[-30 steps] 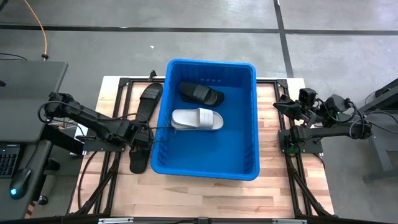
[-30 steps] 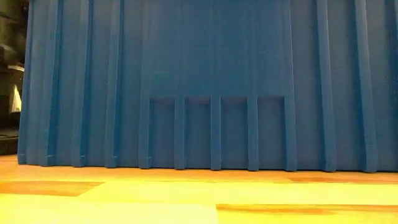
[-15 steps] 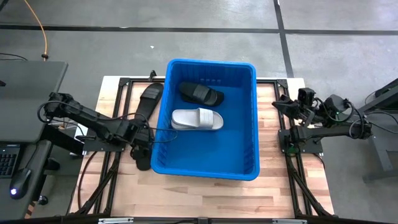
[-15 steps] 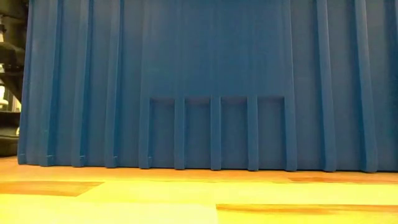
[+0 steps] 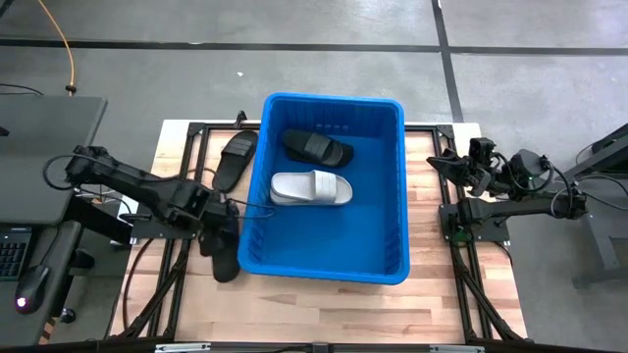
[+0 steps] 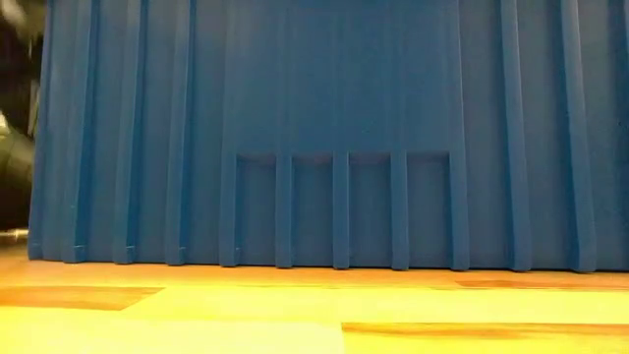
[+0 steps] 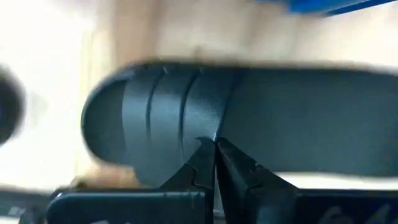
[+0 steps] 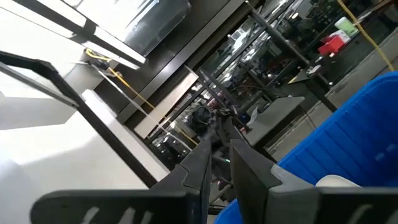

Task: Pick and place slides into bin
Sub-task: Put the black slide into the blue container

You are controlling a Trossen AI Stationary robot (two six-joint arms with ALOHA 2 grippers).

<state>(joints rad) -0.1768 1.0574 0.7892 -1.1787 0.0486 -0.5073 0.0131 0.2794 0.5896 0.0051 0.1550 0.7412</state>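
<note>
The blue bin [image 5: 392,196] stands mid-table with a black slide [image 5: 318,147] and a white slide [image 5: 311,188] lying in it. Another black slide [image 5: 235,157] lies on the table by the bin's left wall. My left gripper [image 5: 220,233] is nearer along that wall, shut on a third black slide [image 5: 226,260], whose ribbed strap fills the left wrist view [image 7: 161,106]. My right gripper [image 5: 444,163] waits slightly open and holding nothing, off the bin's right side. In the low view the bin's wall [image 6: 334,138] fills the picture. My left gripper pinches the edge of the black slide's wide strap [image 7: 208,132] between its two fingertips, one layer of strap. It comes at the slide from the table's left, pointing almost straight down. The sole stretches across in front of the fingers. Whether it still touches the table I cannot tell.
Bare wooden tabletop [image 5: 334,309] lies nearer than the bin and along its right side. Black frame rails [image 5: 162,284] run along both table edges. A grey desk [image 5: 49,127] stands beyond the table's left edge.
My left gripper has shut on the strap of the black slide by the bin's left wall and shifted a little toward the table's near edge. The slide looks shorter from above than it did lying flat, so it has been tipped or raised at one end.
</note>
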